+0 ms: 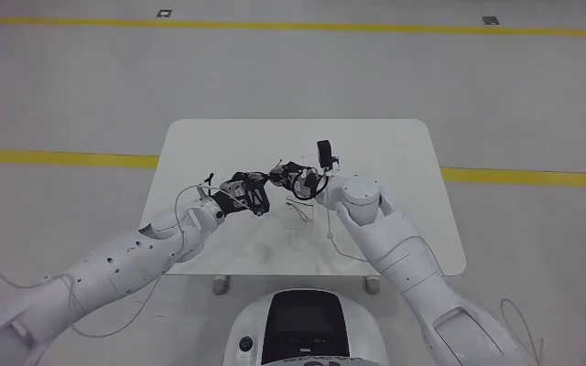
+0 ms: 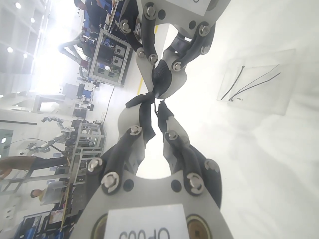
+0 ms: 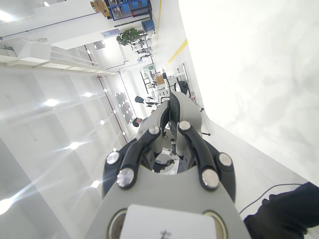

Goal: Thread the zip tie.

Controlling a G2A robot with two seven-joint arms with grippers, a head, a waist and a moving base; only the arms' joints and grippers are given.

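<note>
Fingers [image 2: 143, 118] of my left gripper [image 2: 155, 109] are pinching nearly shut on the thin black zip tie [image 2: 155, 105]. They are meeting the right gripper [image 2: 159, 94] tip to tip above the table [image 1: 385, 156] centre. The right gripper is also clamping the tie. I am judging the threading unfinished, as no loop is showing. A clear pouch of spare ties [image 2: 269, 95] is lying just nearer.

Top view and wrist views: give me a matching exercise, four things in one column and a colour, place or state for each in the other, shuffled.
Things:
1. table
2. loose zip ties
3. right end effector
4. floor stripe

Descriptions:
A. yellow
B. shut
C. white
D. lying on a clear sheet

Pairs: 1-C, 2-D, 3-B, 4-A
</note>
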